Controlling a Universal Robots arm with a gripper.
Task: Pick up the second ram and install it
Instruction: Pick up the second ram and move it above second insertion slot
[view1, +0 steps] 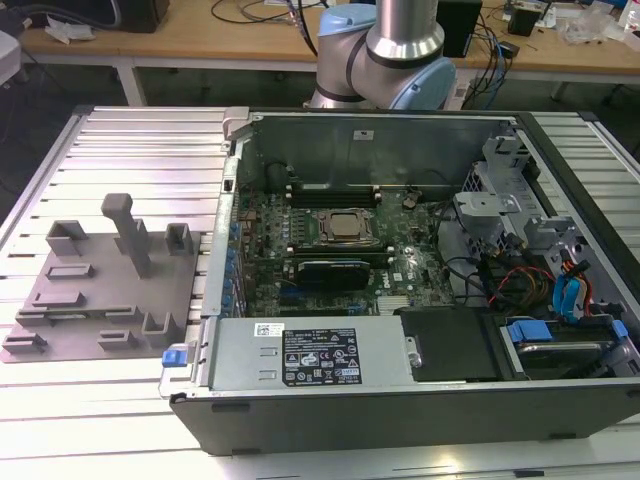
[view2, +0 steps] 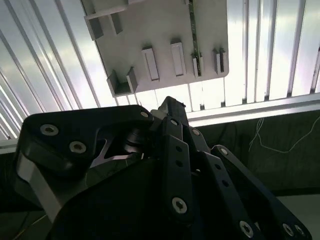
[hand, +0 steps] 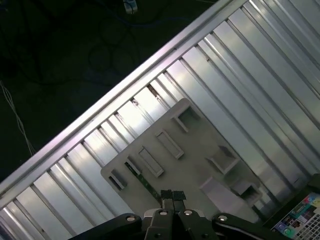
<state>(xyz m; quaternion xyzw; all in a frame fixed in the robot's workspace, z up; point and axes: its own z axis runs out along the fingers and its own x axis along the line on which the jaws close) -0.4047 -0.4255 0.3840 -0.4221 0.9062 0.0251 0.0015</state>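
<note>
The second ram (hand: 142, 181) is a thin green stick standing on edge in the slots of a grey holder plate (hand: 190, 145). In the second wrist view the ram (view2: 193, 35) shows edge-on as a narrow green line on that plate (view2: 150, 25). My gripper (hand: 173, 194) hangs well above the plate, its tips over the nearer end of the stick and not touching it. The two black fingertips (hand: 167, 195) sit pressed together with nothing between them. The gripper's black linkage (view2: 170, 150) takes up the near part of the second wrist view.
An open computer case (view1: 400, 400) lies on the slatted aluminium table (view1: 130, 160), with its motherboard, processor socket (view1: 345, 227) and memory slots (view1: 330, 188) exposed. The holder plate (view1: 100, 290), with a tall post (view1: 128, 230), sits at the exterior view's left. The arm's base (view1: 385, 50) stands behind the case.
</note>
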